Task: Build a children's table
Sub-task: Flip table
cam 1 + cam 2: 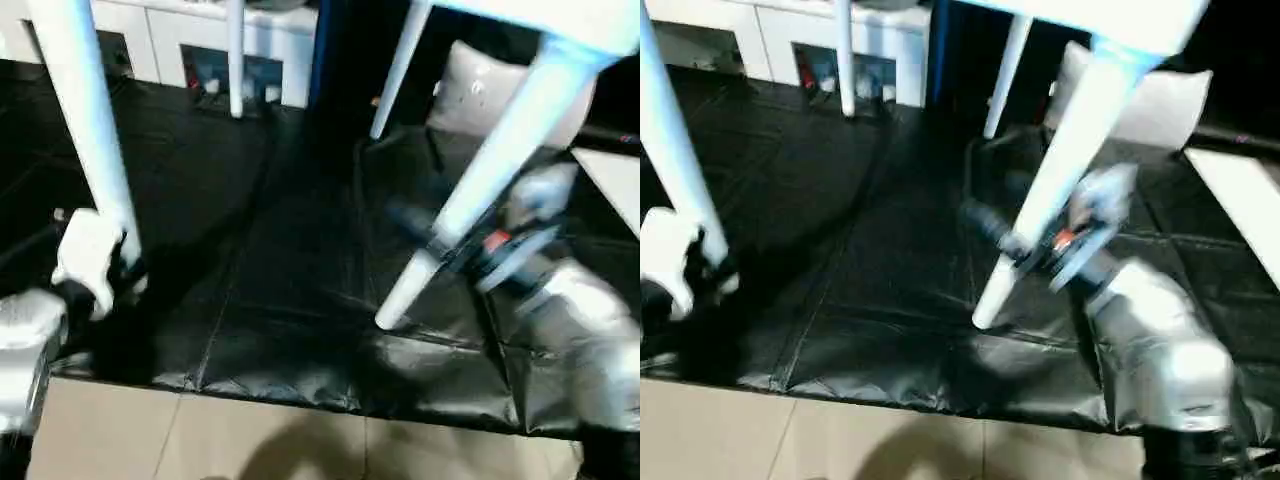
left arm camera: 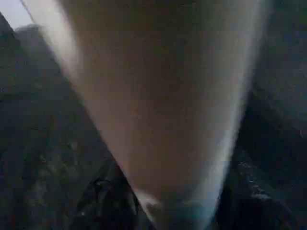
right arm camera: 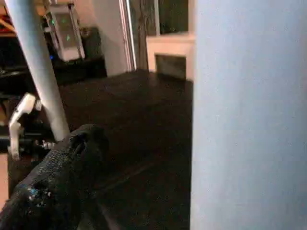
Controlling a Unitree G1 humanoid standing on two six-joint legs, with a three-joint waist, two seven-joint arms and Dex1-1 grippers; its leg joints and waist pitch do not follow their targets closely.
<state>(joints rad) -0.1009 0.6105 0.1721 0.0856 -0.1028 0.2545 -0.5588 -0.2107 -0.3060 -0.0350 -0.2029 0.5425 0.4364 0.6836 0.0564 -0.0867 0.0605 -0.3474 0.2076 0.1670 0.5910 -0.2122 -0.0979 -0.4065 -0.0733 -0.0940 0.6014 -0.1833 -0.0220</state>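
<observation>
**Four legs fitted, table standing on the mat**

Four white legs are seen already set into the tabletop (image 1: 560,25), whose underside crosses the upper right of the head views. The children's table is tilted, with its legs pointing down towards a black mat (image 1: 290,300) spread on the floor. The near right leg (image 1: 480,180) slants down to the left, and its tip is seen resting on the mat. The near left leg (image 1: 90,130) runs down the left side of the head views. Two far legs (image 1: 236,60) are seen at the back, in front of a white cabinet (image 1: 170,35).

The left gripper (image 1: 118,268) is placed at the lower part of the near left leg, its fingers on either side of the leg and partly closed around it. In the left wrist view the leg (image 2: 163,110) is shown very close.

The right gripper (image 1: 1035,250) is placed at the near right leg, with its jaws spread wide; one black finger (image 3: 62,177) is seen apart from the leg in the right wrist view. Whether the leg is touched cannot be told.

A grey-white pillow-like bag (image 1: 480,95) lies behind the near right leg, and a flat white board (image 1: 1240,200) lies at the right edge. Pale floor tiles (image 1: 250,440) are seen in front of the mat.
</observation>
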